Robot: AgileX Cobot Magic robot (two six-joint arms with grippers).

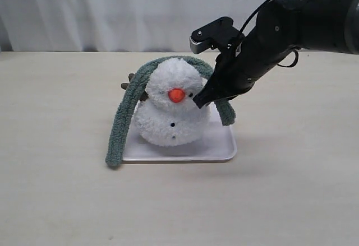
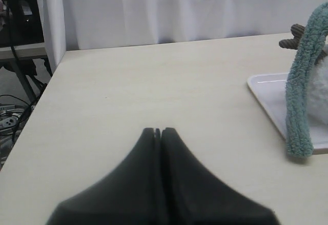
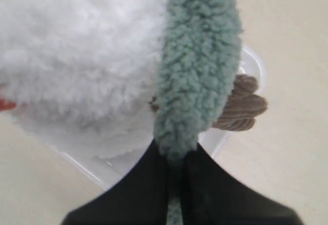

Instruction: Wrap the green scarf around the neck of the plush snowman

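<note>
The plush snowman (image 1: pixel 171 108) sits upright on a white tray (image 1: pixel 219 148). The green scarf (image 1: pixel 126 114) arches behind and over its head; one end hangs down to the table at the left, the other comes down on the right. My right gripper (image 1: pixel 201 101) is shut on the scarf's right part, just beside the snowman's face. In the right wrist view the scarf (image 3: pixel 197 71) runs from the pinching jaws past the white plush (image 3: pixel 77 56) and a brown twig arm (image 3: pixel 243 109). My left gripper (image 2: pixel 158 131) is shut and holds nothing, over bare table left of the tray (image 2: pixel 269 94).
The tray's rim (image 2: pixel 256 84) and the hanging scarf end (image 2: pixel 300 107) lie to the right in the left wrist view. White curtain backs the table. Cables and a stand (image 2: pixel 15 76) sit beyond the table's left edge.
</note>
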